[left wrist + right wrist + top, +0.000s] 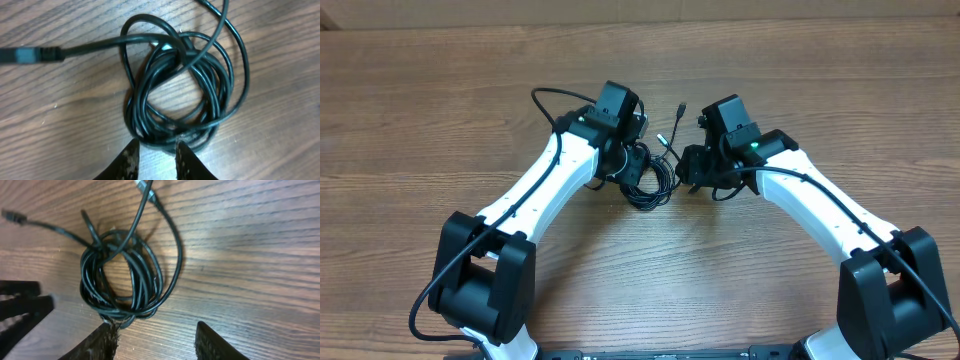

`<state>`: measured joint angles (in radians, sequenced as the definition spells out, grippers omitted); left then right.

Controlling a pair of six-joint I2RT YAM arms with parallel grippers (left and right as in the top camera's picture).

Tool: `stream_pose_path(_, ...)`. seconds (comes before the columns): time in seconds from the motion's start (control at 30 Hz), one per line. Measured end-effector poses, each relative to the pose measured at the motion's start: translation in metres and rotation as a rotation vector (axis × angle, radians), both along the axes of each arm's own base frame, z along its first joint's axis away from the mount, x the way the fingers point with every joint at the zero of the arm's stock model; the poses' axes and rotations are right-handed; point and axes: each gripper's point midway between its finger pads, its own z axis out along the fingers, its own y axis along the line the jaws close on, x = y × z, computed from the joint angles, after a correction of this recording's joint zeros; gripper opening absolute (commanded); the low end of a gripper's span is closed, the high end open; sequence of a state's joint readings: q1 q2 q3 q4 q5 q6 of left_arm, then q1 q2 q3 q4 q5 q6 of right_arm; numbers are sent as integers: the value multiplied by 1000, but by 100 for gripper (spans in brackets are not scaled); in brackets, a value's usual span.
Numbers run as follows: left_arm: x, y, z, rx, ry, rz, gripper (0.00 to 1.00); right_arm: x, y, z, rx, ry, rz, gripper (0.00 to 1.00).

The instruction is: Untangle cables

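Two pincers over one knot, so go easy. The thin black flexible cables (645, 182) lie wound in a loose coil on the brown wood-grain counter (440, 90), dead centre between your arms, with free ends straying toward 12 and 1 o'clock. Your left pincer (157, 152) is parted by a narrow gap with bare wood showing between its fingers. Its tips sit right at the coil's 6 o'clock edge in the left wrist view, and whether one touches a strand I cannot tell. Your right pincer (160, 337) gapes wide and holds nothing, with one tip just against the coil's 6 o'clock rim in its own view.

My read is that you are choosing a grip point, so don't grab the whole bundle. From the left wrist, the black moulded plug (30, 54) at 9 o'clock leads a strand across the top of the coil, and that looks like the freest line. From the right wrist, the silver-tipped plug (144, 186) at 12 o'clock feeds a wide outer loop round the 3 o'clock side.

Pin the coil's mass with one pincer. With the other, take a single outer strand near its plug and draw it away slow and low along the counter. If the coil drags along, stop and lift the topmost crossing instead. A hard tug will likely cinch the knot.
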<state>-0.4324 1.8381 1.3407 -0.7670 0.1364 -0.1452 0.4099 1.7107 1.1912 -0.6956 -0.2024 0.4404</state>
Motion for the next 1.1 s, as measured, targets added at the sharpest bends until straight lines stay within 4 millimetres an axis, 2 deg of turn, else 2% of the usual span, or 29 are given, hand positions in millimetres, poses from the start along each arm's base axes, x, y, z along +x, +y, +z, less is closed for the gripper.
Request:
stream_pose_path(0.13, 11, -5, -12, -33, -67, 13, 21, 6, -3, 2, 8, -14, -18, 45)
stream_pose_path(0.33, 23, -10, -18, -71, -142, 20, 18, 11, -5, 3, 21, -22, -47, 44)
stream_pose_path(0.47, 22, -9, -25, -71, -152, 23, 18, 13, -5, -1, 23, -13, -59, 44)
stream_pose_path(0.6, 20, -2, -35, -50, -157, 55, 24, 14, -5, -20, 11, 26, -70, 41)
stream_pose_path(0.73, 24, 0, -39, -51, -185, 82, 25, 18, -3, -35, 6, 42, -75, 41)
stream_pose_path(0.87, 30, -1, -39, -64, -221, 88, 25, 22, -1, -34, 17, 27, -81, 42)
stream_pose_path(1.1, 26, 1, -45, -59, -211, 88, 25, 23, -1, -34, 24, 37, -107, 45)
